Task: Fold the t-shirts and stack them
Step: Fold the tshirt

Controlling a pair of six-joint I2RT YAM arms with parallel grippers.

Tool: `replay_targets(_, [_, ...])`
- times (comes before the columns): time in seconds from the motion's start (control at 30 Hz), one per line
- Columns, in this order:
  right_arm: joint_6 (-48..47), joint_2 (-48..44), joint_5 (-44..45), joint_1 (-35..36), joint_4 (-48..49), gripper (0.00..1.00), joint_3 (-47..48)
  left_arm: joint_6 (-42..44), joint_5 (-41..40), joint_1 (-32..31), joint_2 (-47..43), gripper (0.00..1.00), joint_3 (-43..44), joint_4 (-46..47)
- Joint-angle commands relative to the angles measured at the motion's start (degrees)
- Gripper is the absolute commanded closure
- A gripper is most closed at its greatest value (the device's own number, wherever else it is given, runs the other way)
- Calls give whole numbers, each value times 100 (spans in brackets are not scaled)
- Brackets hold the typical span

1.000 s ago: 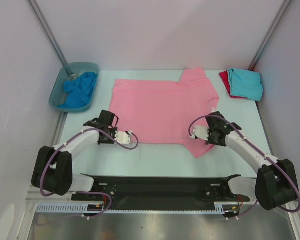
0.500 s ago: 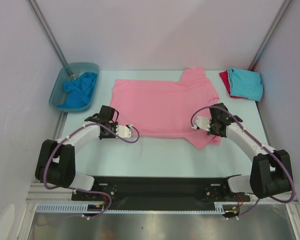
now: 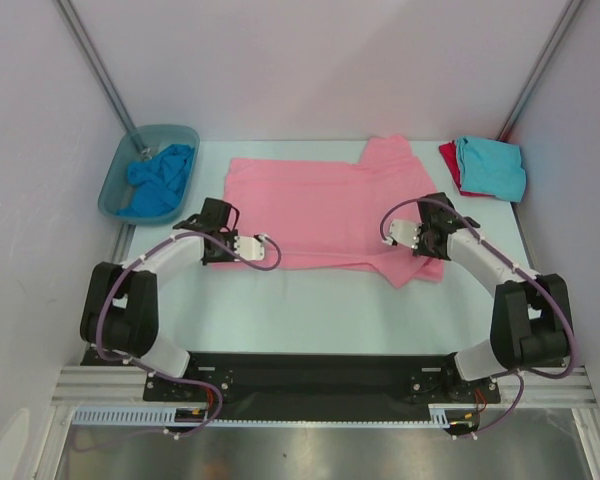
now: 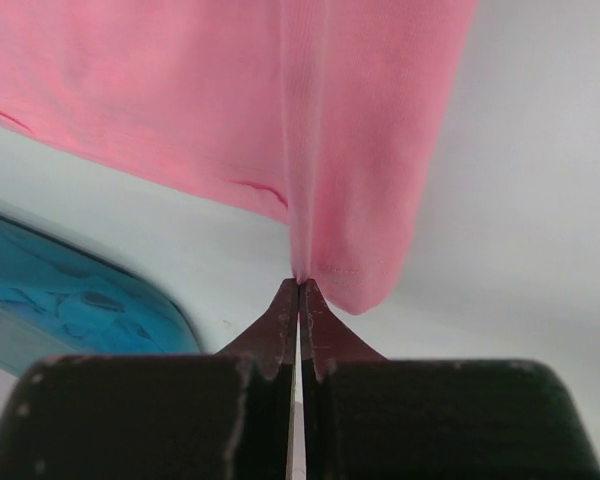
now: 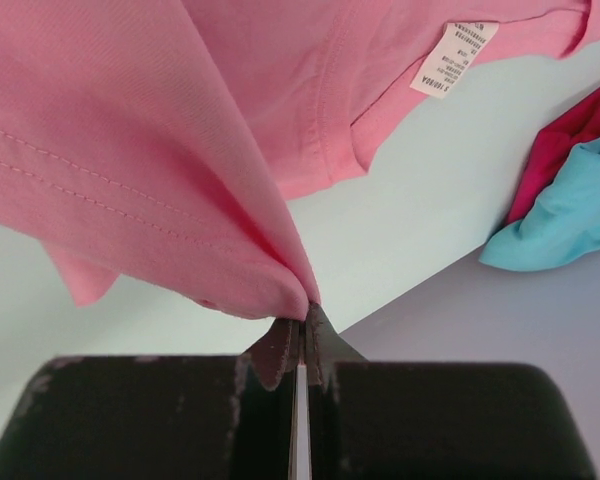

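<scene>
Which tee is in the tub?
The bright blue tee, crumpled in the grey-blue tub at far left. The pink tee lies mid-table; the turquoise tee and red tee sit far right.

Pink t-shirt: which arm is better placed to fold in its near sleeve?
Right: the right gripper pinches the pink t-shirt beside that sleeve; the left gripper holds the opposite hem corner.

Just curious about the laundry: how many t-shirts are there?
4: a pink one spread out, centre; a blue one crumpled in the tub, far left; a turquoise one on a red one, far right. More may hide in the tub.
</scene>
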Motion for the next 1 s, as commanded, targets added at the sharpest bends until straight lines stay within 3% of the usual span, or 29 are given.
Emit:
replay_targets(0.0, [-159,181,56,-87,255,100,267,50,50,99,222,100,450,163])
replay_targets(0.97, [-344,1587,91,-404,888,100,1471,33,-109,319,1576,100,1847,567])
